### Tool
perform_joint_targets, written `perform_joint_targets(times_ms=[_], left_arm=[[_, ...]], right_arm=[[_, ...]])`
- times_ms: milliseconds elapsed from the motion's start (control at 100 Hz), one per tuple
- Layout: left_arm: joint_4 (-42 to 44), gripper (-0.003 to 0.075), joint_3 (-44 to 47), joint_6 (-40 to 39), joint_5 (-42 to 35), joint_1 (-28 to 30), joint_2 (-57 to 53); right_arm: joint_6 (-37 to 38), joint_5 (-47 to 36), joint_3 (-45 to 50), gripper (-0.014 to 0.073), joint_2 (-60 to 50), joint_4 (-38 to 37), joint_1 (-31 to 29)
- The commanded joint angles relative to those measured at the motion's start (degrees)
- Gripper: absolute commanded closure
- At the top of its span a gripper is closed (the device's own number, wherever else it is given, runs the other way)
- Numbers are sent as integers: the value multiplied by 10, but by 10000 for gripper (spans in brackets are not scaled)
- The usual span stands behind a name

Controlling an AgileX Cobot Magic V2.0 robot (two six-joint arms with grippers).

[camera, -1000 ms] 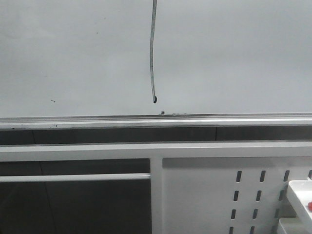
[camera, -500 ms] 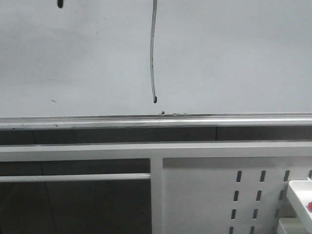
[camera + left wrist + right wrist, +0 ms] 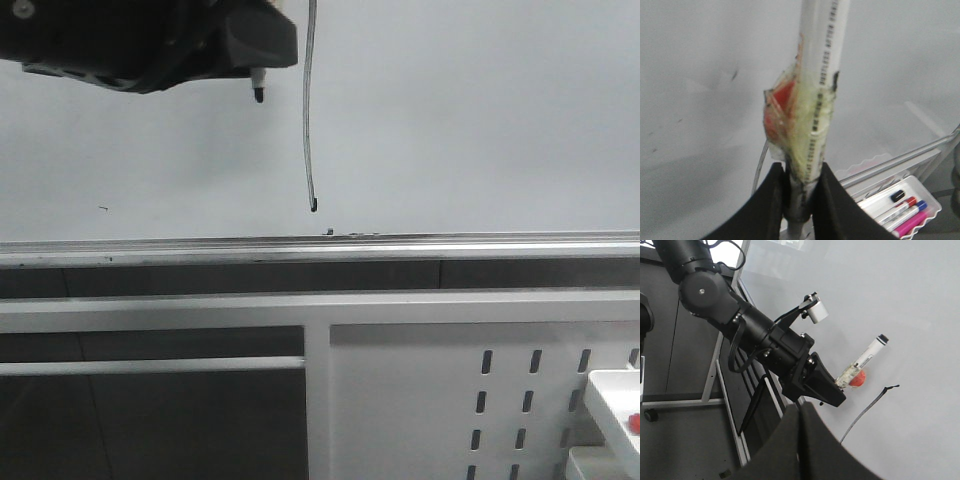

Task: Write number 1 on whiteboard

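1. Two black fingers (image 3: pixel 771 200) of the left tool (image 3: pixel 799 197) clench a white marker (image 3: pixel 821 75); its barrel is wrapped in yellowish tape with a red patch near the grip.
2. Right tool (image 3: pixel 799 440): its dark fingers lie pressed together with nothing between them, near the camera and apart from the board.
3. Whiteboard (image 3: pixel 480 120): a pale grey-white glossy surface filling the far upper part of the front view, bounded below by a silver rail (image 3: pixel 320 250).
4. Number 1 (image 3: pixel 307 110): a long, thin, dark vertical stroke, slightly curved, ending in a small hook-like blob just above the rail; its top leaves the front view.
5. Left arm (image 3: pixel 140 40): a black body at the upper left of the front view. The marker's dark tip lies left of the stroke, near it; whether it touches the board cannot be told.
6. Tiny dark specks sit on the board near the rail, just right of the stroke's lower end.
7. White perforated panel (image 3: pixel 430 400): mounted below the rail at lower right, with rows of slots.
8. White tray (image 3: pixel 900 207): seen from the left wrist, holding markers with black, red, blue and pink caps.
9. Another white tray (image 3: pixel 615 405) at the lower right edge of the front view carries a small red object.
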Motion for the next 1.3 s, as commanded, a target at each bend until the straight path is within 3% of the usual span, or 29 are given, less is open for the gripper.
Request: perform_joint_targets(times_ms=[0,180,690,860,1290], left_arm=[[118,739,-17,-111,-54,22,-6],[143,739,-17,-154,-49,66,2],[155,740,-69,-149,59,111,10],[155,740,-110,-149,149,140,39],[155,740,-139,-149,150,142,47]], right_arm=[[14,-31,-13,660,1,9,-2],[17,-21,-13,660,1,9,-2],[17,-24,-13,660,2,9,-2],[17,-24,-13,660,2,9,-2],[18,-24,-4,660,2,9,-2]])
